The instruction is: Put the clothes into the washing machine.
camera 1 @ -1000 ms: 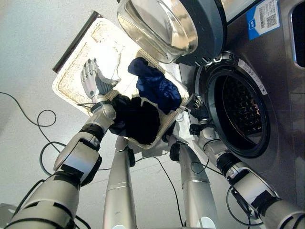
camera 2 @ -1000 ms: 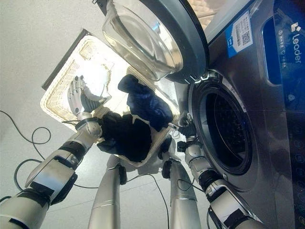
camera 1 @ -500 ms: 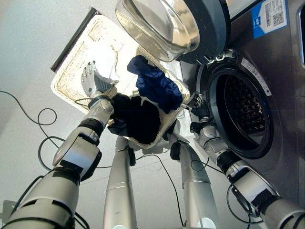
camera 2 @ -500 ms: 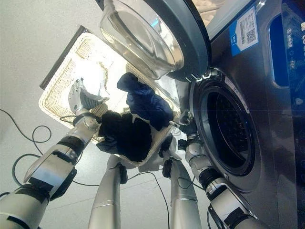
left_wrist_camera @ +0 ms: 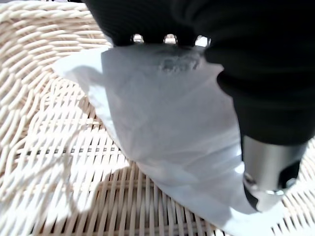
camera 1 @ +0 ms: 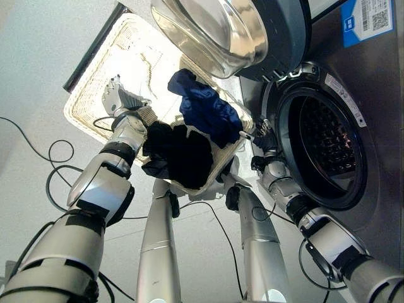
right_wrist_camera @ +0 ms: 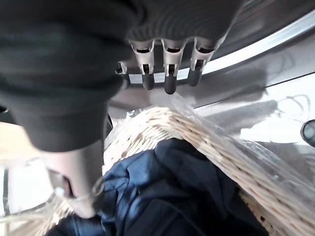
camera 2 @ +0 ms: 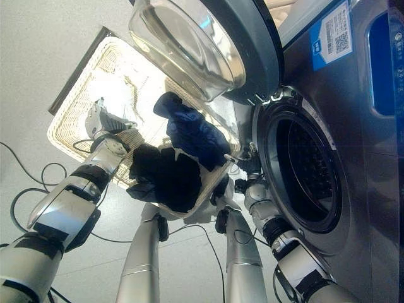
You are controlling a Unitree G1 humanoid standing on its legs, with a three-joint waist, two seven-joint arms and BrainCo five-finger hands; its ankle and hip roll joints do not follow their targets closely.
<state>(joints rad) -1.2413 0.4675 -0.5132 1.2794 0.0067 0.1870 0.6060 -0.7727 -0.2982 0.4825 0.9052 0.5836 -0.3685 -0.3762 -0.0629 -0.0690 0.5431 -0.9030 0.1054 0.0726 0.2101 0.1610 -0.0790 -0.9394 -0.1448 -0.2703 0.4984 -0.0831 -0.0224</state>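
Since a second earlier the left hand (camera 1: pixel 117 101) had sunk deeper into the basket (camera 1: pixel 88 95). Its wrist view showed it open over white cloth (left_wrist_camera: pixel 162 123). The right hand (right_wrist_camera: pixel 167 64), fingers relaxed, hovered beside the basket near the washing machine (camera 1: pixel 328 145); blue clothes (camera 1: pixel 205 110) lay inside the basket.

The left hand (camera 1: pixel 115 100) reaches forward with fingers open, while the right hand (camera 1: pixel 260 134) hangs with fingers relaxed.

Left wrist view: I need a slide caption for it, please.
Left hand open over a white cloth lying in the wicker basket.
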